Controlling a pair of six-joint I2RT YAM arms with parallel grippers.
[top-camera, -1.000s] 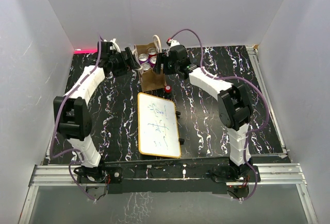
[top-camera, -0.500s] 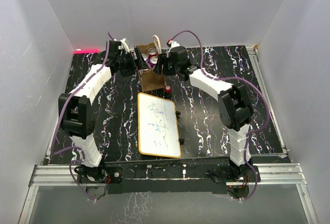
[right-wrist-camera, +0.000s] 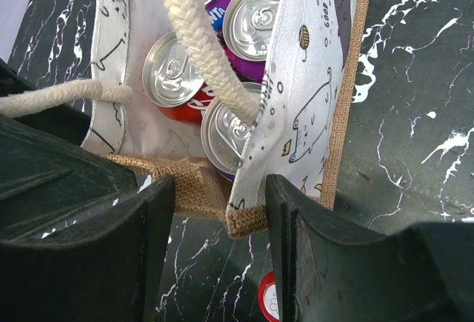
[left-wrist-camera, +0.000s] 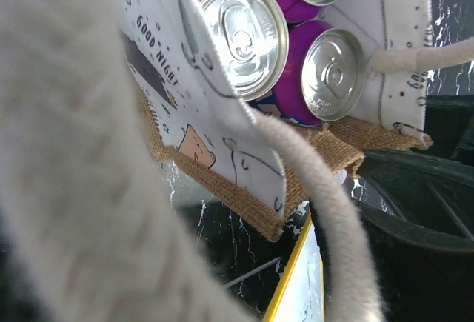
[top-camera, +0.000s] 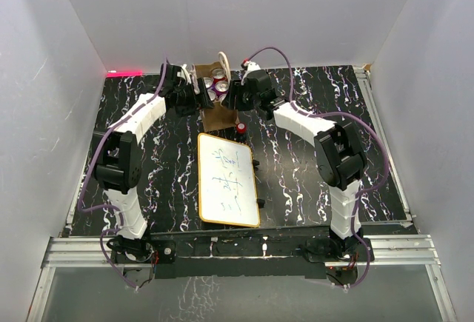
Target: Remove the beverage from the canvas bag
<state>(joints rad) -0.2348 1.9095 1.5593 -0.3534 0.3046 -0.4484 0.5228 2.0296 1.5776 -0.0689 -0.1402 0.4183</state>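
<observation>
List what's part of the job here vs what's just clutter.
Job: canvas bag, cans inside it, left pincer, right pincer.
Clutter: whiteboard, small red-capped thing beside the bag.

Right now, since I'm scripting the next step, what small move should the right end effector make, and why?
Probably close the right end effector on the burlap rim of the canvas bag: its jaws stand open astride that edge, and the soda cans stand upright inside. Gripping the rim should steady the bag while a can is pulled out.
</observation>
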